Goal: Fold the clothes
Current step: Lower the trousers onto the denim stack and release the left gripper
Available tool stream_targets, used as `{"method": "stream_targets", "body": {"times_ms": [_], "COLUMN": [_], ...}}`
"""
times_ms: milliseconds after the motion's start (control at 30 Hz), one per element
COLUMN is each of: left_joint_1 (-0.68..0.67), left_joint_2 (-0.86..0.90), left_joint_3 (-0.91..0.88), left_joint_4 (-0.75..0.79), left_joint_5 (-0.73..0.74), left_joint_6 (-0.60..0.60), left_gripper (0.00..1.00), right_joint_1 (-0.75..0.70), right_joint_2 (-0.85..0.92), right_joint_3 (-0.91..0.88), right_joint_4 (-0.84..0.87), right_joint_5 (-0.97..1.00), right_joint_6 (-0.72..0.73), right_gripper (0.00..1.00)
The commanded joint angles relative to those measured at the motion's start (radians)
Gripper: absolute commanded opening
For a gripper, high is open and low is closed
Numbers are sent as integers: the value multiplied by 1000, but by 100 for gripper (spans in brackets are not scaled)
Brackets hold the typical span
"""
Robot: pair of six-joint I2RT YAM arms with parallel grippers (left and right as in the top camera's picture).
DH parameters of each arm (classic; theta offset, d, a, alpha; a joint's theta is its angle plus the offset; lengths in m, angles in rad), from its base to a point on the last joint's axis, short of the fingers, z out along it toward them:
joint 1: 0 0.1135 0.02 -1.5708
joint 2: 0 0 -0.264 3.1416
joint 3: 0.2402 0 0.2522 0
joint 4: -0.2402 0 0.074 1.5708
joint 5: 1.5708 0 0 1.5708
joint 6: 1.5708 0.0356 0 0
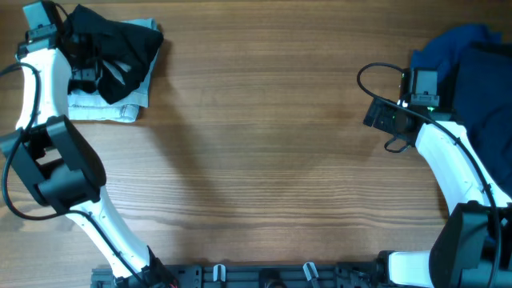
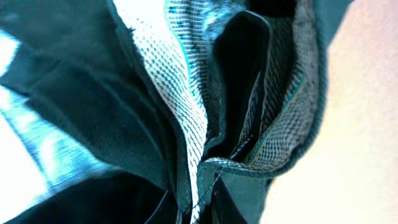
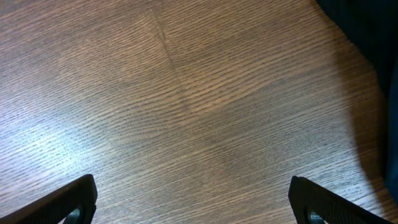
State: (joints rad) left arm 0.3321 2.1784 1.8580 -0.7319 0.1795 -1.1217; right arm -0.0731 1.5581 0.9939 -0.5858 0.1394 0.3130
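At the bottom of the right wrist view, the right tool (image 3: 199, 208) is hanging over bare wooden worktop (image 3: 186, 112), its 2 dark fingers (image 3: 71, 200) standing wide apart at the lower left and lower right corners with nothing between them. A dark blue garment (image 3: 379, 37) is showing in the upper right corner of that view, just beyond the tool.

From overhead, this tool is sitting at the right of the frame, beside the left edge of the dark blue garments, which are lying heaped in the upper right corner.

In the upper left of the overhead frame, the left tool (image 1: 83, 70) is reaching into the black shorts (image 1: 120, 48). The shorts are lying bunched on top of a pale blue garment (image 1: 104, 104), which is resting flat on the worktop.

The left wrist view is filled with the shorts. Their whitish woven waistband (image 2: 168, 93) is running down in folds and narrowing to a pinch at the bottom centre, where the tool is closing tightly on the fabric.
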Motion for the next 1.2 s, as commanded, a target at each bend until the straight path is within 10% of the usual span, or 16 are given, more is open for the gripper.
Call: {"method": "stream_targets", "body": {"times_ms": [0, 367, 533, 633, 700, 1167], "left_joint_1": [2, 2, -1, 14, 29, 90], "left_joint_2": [-48, -161, -158, -158, -158, -136], "left_joint_3": [8, 8, 8, 8, 8, -134], "left_joint_4": [-25, -208, -293, -348, -376, -177], "left_joint_5": [-13, -141, -149, -222, -237, -8], "left_joint_6": [148, 397, 523, 573, 595, 616], "left_gripper": [4, 61, 64, 45, 4, 4], "right_joint_1": [1, 1, 1, 1, 1, 1], "right_joint_2": [-10, -10, -10, -10, -10, -10], "right_joint_3": [8, 8, 8, 8, 8, 8], "right_joint_4": [2, 2, 2, 2, 2, 2], "right_joint_5": [18, 18, 18, 18, 18, 18], "right_joint_6": [2, 2, 2, 2, 2, 2], "right_gripper": [100, 100, 100, 100, 100, 100]}}
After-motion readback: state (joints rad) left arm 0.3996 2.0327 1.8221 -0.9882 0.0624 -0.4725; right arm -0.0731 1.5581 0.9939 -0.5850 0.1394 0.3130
